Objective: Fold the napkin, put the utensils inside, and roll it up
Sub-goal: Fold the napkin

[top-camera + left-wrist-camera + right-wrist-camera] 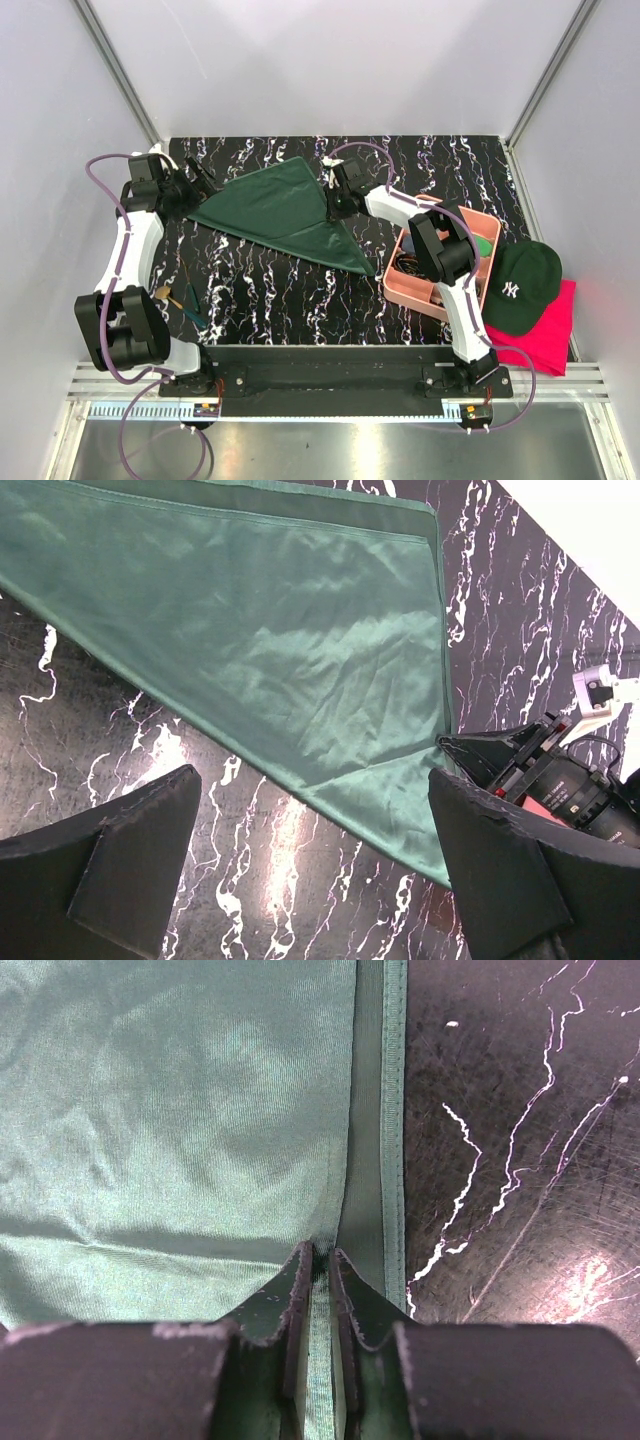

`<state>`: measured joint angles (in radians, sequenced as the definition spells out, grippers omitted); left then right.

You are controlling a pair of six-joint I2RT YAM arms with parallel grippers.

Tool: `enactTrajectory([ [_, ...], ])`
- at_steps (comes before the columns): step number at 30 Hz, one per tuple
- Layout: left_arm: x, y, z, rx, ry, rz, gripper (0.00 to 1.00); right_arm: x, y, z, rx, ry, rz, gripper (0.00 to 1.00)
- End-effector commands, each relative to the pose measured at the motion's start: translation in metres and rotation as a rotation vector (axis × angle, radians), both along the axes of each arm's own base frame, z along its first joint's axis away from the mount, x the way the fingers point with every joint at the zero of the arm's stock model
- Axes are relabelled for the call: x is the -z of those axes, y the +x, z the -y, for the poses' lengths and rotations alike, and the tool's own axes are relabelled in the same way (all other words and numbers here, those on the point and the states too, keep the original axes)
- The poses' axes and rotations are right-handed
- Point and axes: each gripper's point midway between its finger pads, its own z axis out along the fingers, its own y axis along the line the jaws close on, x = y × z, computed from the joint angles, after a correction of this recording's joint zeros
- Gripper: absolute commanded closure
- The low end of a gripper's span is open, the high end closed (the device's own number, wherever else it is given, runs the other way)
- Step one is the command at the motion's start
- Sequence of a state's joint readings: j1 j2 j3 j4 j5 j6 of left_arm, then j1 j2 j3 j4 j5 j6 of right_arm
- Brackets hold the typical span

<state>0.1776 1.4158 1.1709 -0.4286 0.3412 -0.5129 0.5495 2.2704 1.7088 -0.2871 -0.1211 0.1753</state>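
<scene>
The dark green napkin (280,210) lies folded into a triangle on the black marble table. It fills the top of the left wrist view (250,630). My right gripper (331,203) is shut on the napkin's hemmed edge (368,1140) at its right side, the fingertips (300,1270) pinching the cloth. My left gripper (197,182) is open and empty just off the napkin's left corner, with its wide-apart fingers (130,850) over bare table. The right gripper's tip also shows in the left wrist view (490,755). The thin dark utensils (186,298) lie on the table by the left arm.
A pink tray (399,286) with small items stands at the right, under the right arm. A dark green cap (525,285) lies on a pink-red cloth (555,335) at the far right. White walls enclose the table.
</scene>
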Motion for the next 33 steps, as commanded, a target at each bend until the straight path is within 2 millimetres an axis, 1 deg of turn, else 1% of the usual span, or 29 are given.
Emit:
enactTrajectory([
  [1, -0.018, 0.005, 0.004, 0.023, -0.020, 0.060, 0.01, -0.024, 0.013, -0.003, 0.001, -0.001, 0.067, 0.84],
  [5, -0.017, 0.006, 0.007, 0.034, -0.031, 0.059, 0.01, -0.030, 0.018, -0.002, 0.004, -0.013, 0.088, 0.85],
  [10, -0.016, 0.005, 0.008, 0.037, -0.037, 0.057, 0.01, -0.028, 0.021, 0.001, 0.004, -0.036, 0.093, 0.85],
  [14, -0.016, 0.006, 0.009, 0.040, -0.044, 0.058, 0.01, -0.033, 0.025, 0.001, 0.007, -0.043, 0.109, 0.85],
  [22, -0.016, 0.006, 0.010, 0.043, -0.048, 0.059, 0.01, -0.026, 0.034, 0.007, 0.021, -0.092, 0.118, 0.85],
  [33, -0.016, 0.005, 0.011, 0.048, -0.053, 0.056, 0.01, -0.016, 0.039, 0.008, 0.025, -0.104, 0.098, 0.85],
])
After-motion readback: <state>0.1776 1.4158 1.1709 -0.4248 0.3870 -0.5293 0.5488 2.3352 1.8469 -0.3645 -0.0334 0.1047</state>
